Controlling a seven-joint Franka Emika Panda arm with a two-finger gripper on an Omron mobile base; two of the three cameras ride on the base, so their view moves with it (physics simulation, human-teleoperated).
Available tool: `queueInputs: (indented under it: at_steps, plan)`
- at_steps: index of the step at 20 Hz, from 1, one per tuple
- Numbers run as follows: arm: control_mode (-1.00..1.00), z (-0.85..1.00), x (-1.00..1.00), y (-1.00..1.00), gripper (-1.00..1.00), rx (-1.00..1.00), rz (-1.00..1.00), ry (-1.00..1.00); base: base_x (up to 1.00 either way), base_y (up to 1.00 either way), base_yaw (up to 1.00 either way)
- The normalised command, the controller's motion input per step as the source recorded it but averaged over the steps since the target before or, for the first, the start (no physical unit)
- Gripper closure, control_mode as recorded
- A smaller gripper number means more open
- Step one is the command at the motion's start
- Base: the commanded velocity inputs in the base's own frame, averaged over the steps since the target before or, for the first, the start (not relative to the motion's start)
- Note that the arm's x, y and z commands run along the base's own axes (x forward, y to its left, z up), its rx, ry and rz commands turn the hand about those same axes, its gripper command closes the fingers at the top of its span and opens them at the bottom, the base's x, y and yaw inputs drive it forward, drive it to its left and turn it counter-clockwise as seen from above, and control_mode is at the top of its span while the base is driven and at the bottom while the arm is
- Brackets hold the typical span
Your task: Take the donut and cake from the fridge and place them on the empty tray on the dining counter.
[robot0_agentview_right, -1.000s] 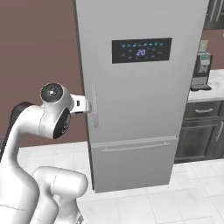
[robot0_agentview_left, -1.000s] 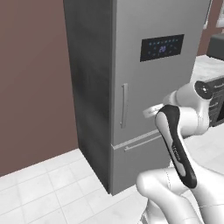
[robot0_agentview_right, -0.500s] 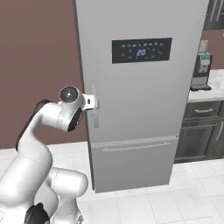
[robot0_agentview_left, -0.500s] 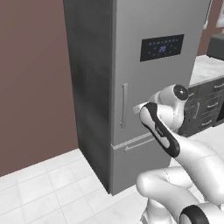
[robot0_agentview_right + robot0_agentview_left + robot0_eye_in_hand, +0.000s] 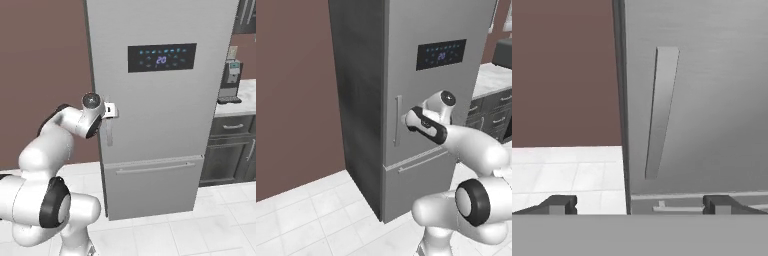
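- One tall silver-grey refrigerator [image 5: 426, 100] stands shut against a brown wall [image 5: 296, 90]; its upper door and the lower drawer front both sit flush with the body.
- One black digital display panel [image 5: 161, 57] on the upper door, blue digits lit.
- Two handles on the fridge front: one slim vertical bar handle [image 5: 660, 110] near the left edge of the upper door, and one horizontal bar handle [image 5: 155, 168] across the top of the drawer front.
- One two-finger gripper [image 5: 111, 110] on the white arm is raised to the height of the vertical handle, close in front of the door.
- Hand view: the two dark fingertips [image 5: 559, 204] stand wide apart, nothing between them; the left edge of the door falls in the gap, and the vertical handle lies between the two tips, farther off. No contact can be seen.
- Right of the fridge: dark grey cabinets [image 5: 232, 150] with a pale top, and one dark small appliance [image 5: 231, 82] standing on it.
- White tiled floor [image 5: 306, 215] in front.
- Donut, cake: behind the closed door, unseen.
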Motion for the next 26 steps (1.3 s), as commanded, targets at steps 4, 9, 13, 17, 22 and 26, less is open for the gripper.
queueInputs:
  at_steps: [4, 9, 13, 17, 22, 26]
  plan:
    - [-1.00, -0.20, 0.71, 0.00, -1.00, 0.01, 0.06, 0.01, 0.00, 0.00, 0.00]
    - [-1.00, -0.28, 0.59, 0.00, -1.00, 0.00, 0.04, 0.00, 0.00, 0.00, 0.00]
    - [-1.00, -0.28, 0.51, 0.00, -1.00, 0.00, 0.01, 0.00, 0.00, 0.00, 0.00]
    - [-1.00, -0.21, 0.47, 0.07, -1.00, 0.00, 0.00, 0.00, 0.00, 0.00, 0.00]
    - [-1.00, -0.15, 0.46, 0.09, -1.00, 0.00, 0.00, 0.00, 0.00, 0.00, 0.00]
    - [-1.00, -0.07, 0.42, 0.01, -1.00, 0.00, 0.00, 0.00, 0.00, 0.00, 0.00]
